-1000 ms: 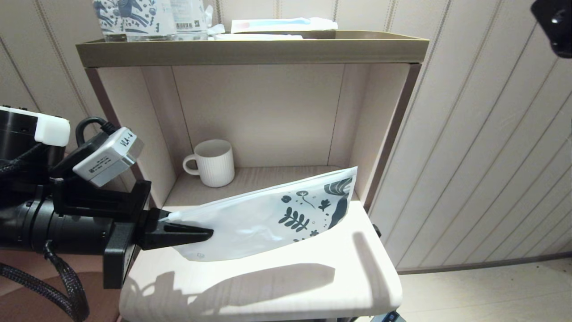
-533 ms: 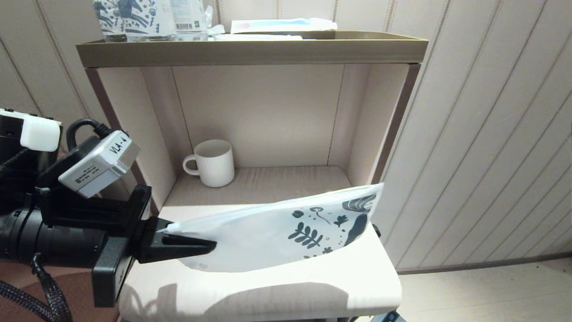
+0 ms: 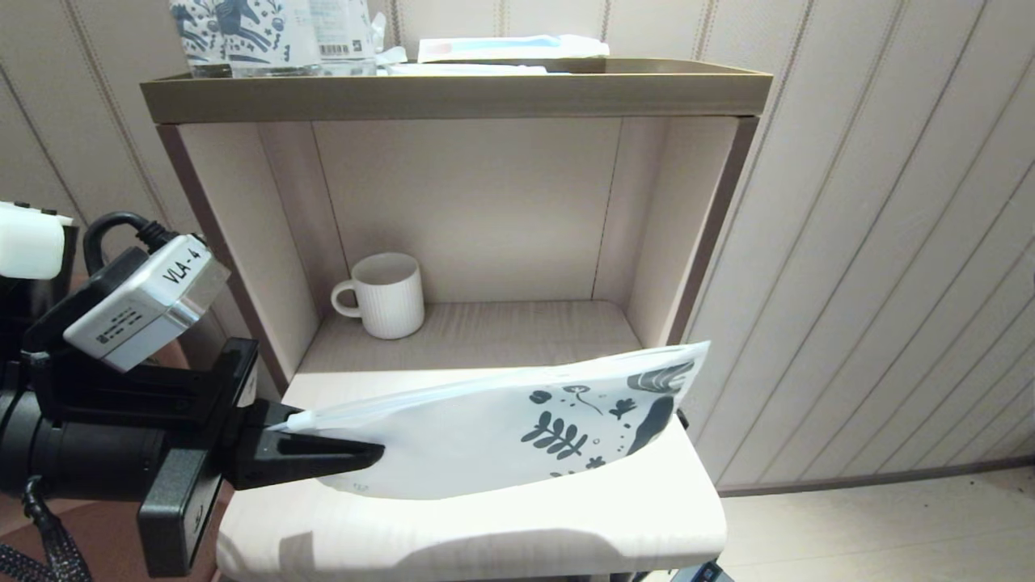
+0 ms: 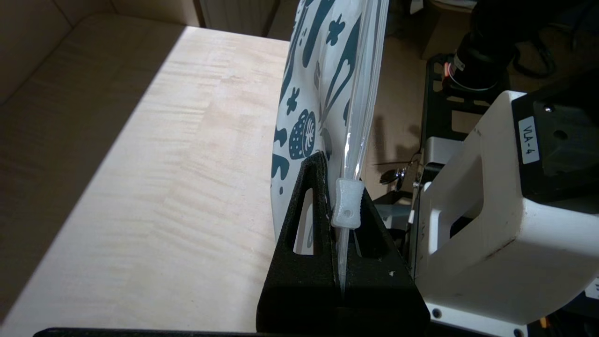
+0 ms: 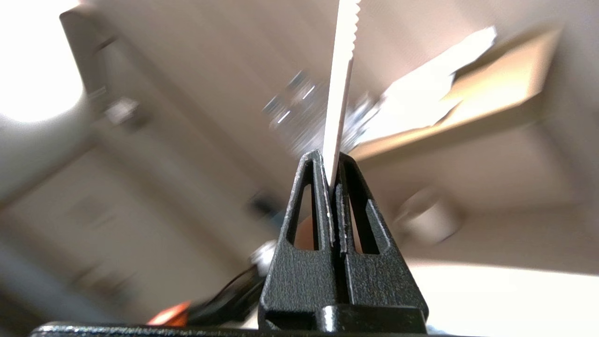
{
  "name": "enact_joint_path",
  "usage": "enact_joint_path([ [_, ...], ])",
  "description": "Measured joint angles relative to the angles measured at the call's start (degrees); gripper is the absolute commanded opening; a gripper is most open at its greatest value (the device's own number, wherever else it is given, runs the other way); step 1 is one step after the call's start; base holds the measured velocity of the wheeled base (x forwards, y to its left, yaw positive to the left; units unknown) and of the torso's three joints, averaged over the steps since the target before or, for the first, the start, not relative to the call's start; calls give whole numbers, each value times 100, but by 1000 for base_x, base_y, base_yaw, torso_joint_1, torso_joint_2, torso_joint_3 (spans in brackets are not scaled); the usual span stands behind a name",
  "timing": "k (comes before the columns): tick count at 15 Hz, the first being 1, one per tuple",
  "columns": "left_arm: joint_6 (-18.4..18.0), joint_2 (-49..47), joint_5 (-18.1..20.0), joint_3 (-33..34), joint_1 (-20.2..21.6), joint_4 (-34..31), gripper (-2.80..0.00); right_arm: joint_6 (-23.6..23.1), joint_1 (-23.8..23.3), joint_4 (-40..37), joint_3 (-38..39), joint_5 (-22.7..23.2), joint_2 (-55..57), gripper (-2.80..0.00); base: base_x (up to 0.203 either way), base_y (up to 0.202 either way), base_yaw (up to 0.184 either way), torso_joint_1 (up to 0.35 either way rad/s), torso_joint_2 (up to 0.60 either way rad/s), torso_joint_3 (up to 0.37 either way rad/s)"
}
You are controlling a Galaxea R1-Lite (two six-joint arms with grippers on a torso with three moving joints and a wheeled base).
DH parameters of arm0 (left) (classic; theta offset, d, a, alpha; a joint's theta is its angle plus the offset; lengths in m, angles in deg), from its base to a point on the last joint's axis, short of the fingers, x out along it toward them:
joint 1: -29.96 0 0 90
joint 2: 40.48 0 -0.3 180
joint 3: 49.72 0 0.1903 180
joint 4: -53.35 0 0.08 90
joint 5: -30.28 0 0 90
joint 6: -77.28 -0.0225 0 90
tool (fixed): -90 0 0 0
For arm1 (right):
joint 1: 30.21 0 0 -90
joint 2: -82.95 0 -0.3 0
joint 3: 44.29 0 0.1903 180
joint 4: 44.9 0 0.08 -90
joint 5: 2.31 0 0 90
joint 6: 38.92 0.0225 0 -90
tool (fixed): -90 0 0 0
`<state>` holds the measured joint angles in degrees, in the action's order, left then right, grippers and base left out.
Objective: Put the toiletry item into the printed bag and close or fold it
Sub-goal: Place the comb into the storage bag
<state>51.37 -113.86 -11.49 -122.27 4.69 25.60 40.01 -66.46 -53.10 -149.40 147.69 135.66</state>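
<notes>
The printed bag (image 3: 501,428), a flat white pouch with dark-blue leaf print at its far end, hangs level just above the white shelf top (image 3: 485,525). My left gripper (image 3: 368,454) is shut on the bag's near end, right by the small white zip slider (image 4: 346,203). In the left wrist view the bag (image 4: 323,84) stands on edge between the black fingers of the left gripper (image 4: 334,173). My right gripper (image 5: 331,159) is outside the head view. It is shut on the toiletry item (image 5: 339,84), a thin flat white packet with a serrated edge.
A white ribbed mug (image 3: 390,295) stands at the back left of the open cabinet niche. On the brown top tray (image 3: 453,93) lie a horse-patterned package (image 3: 267,32) and flat white-and-blue packets (image 3: 509,47). A panelled wall runs along the right.
My left arm has drawn back to the left. The bag's printed end has swung right and sunk, so the bag now lies more level. The dark right-arm part at the upper right has left the head view.
</notes>
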Motion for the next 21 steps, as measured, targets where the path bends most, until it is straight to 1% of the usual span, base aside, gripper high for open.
enact_joint_path([
  [2,2,11,0,13,-24,0,-280,15,-1520,-3,-22,322,-325,-280,0,0,0,0,0,0],
  [4,5,15,4,21,-28,0,-280,34,-2750,21,-46,689,-622,-280,0,0,0,0,0,0],
  [5,5,17,4,24,-30,2,-280,58,-3137,35,-82,815,-744,-280,0,0,0,0,0,0],
  [6,6,19,1,24,-30,5,-280,112,-3318,38,-157,906,-832,-280,0,0,0,0,0,0],
  [7,9,20,4,24,-30,9,-280,197,-3281,43,-277,963,-880,-280,0,0,0,0,0,0],
  [8,6,22,4,24,-30,7,-280,310,-3045,46,-450,1029,-888,-280,0,0,0,0,0,0],
  [10,10,30,1,21,-30,7,-280,704,-2224,50,-971,1353,-750,-280,0,0,0,0,0,0],
  [11,11,38,1,21,-30,7,-280,1005,-1799,49,-1314,1677,-595,-280,0,0,0,0,0,0],
  [12,11,50,4,21,-30,6,-280,1411,-1368,51,-1705,2094,-364,-280,0,0,0,0,0,0],
  [13,7,63,2,21,-30,2,-280,1914,-887,45,-2074,2477,-100,-280,0,0,0,0,0,0],
  [14,5,72,1,22,-30,2,-280,2287,-496,47,-2267,2667,93,-280,0,0,0,0,0,0],
  [15,5,78,1,22,-30,2,-280,2592,-148,45,-2376,2715,275,-280,0,0,0,0,0,0],
  [16,5,83,1,22,-30,5,-280,2758,56,40,-2434,2722,429,-280,0,0,0,0,0,0],
  [17,2,85,1,22,-30,5,-280,2814,52,42,-2472,2724,536,-280,0,0,0,0,0,0],
  [18,12,87,-2,22,-30,4,-280,2831,-160,51,-2498,2724,609,-280,0,0,0,0,0,0],
  [20,166,117,-98,-7,-30,6,-280,2834,-1052,82,-2569,2724,698,-280,0,0,0,0,0,0],
  [21,281,150,-175,-24,-30,7,-280,2837,-1356,82,-2597,2724,719,-280,0,0,0,0,0,0],
])
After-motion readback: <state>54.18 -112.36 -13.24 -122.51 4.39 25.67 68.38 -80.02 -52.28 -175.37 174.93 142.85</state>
